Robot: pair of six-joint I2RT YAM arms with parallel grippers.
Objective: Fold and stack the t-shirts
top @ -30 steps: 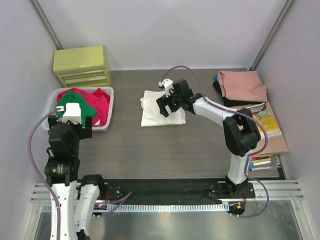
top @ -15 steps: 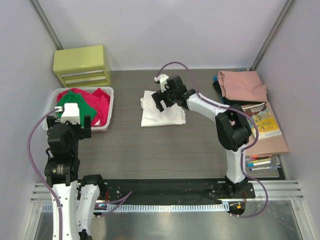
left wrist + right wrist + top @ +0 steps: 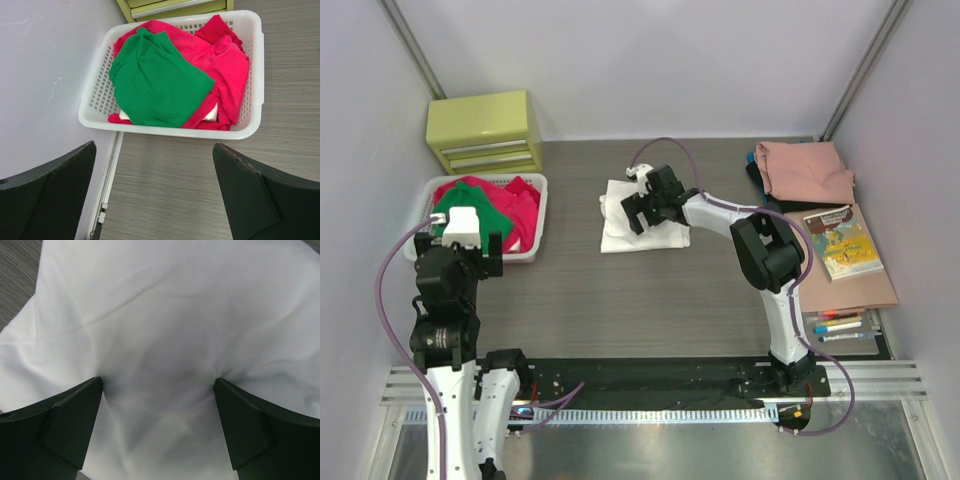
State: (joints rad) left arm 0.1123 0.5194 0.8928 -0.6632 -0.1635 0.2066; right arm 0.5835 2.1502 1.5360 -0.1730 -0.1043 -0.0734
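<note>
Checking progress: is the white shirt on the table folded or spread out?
Folded: the white t-shirt is a compact, roughly rectangular bundle, with the open right gripper pressing down on it.

Right end effector (image 3: 641, 211) shifted left, down onto white t-shirt (image 3: 620, 238), elbow swung inward

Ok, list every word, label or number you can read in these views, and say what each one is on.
Nothing can be read in any view.
Book: a printed band runs across the top of the cover, too small and blurred to read.
Markers: any markings are too small to read.
White t-shirt, white slotted basket, yellow-green drawer unit: no lettering visible.
</note>
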